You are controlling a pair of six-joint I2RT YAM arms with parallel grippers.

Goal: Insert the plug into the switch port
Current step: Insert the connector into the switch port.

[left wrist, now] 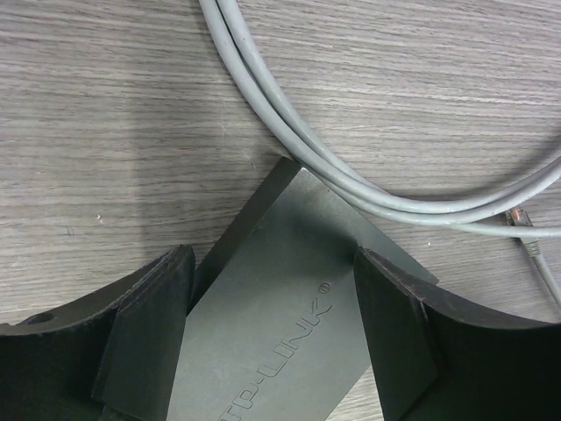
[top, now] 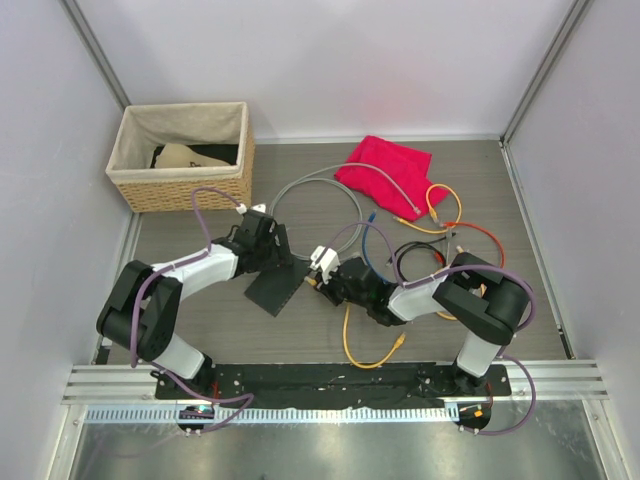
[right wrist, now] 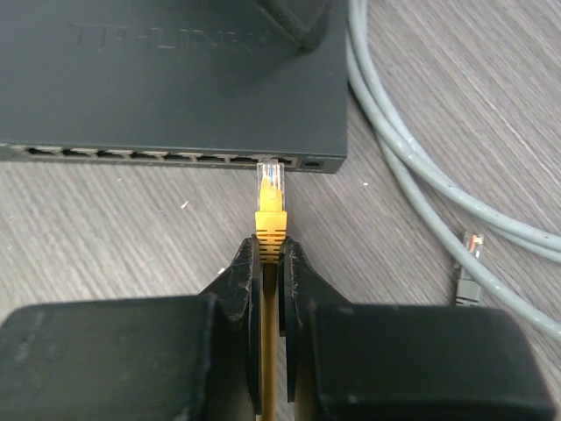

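Two hands meet at the switch, which lies flat on the bench. Nearest, the right hand is clamped tight on the yellow plug just behind its clear tip, which sits at the mouth of a socket near the right end of the port row. Beyond, the left hand straddles the switch, fingers spread wide; whether they touch it is unclear. A grey cable curves past the switch's corner. Farthest back sit a red cloth and a wicker basket.

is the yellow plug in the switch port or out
Not seated: the clear plug on the yellow cable shows almost whole outside the flat dark grey switch.
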